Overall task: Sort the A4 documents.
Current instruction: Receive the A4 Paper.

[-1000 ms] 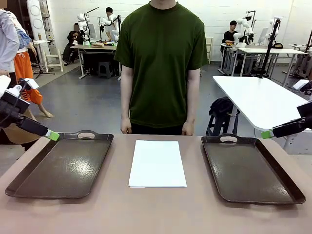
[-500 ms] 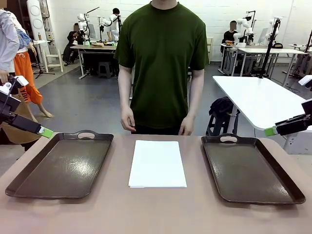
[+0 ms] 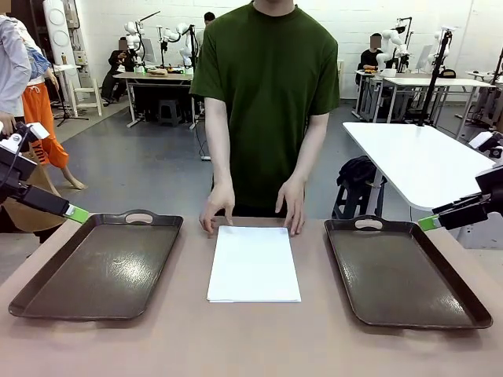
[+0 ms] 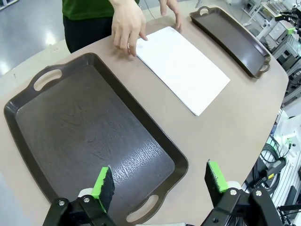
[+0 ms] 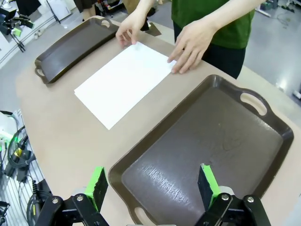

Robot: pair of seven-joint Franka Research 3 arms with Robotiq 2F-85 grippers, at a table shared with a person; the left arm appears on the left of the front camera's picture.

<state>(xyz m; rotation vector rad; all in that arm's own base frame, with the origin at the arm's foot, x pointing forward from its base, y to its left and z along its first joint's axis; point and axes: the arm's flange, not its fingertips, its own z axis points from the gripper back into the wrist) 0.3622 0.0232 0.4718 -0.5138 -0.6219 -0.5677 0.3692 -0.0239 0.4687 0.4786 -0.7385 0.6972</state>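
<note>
The A4 documents (image 3: 254,263) lie stacked on the worktop (image 3: 251,338), a left tray (image 3: 102,267) and right tray (image 3: 405,271) flanking them; the person's right hand (image 3: 218,212) and left hand (image 3: 292,212) touch their far edge; farther out, left gripper (image 4: 160,178) and right gripper (image 5: 153,183) hover, both spread wide.

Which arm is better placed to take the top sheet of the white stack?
Nearly even, perhaps the right arm: its open jaws hover by the right tray's far corner, slightly nearer the A4 documents than the left arm's. The person's hands rest on its far corners.
</note>
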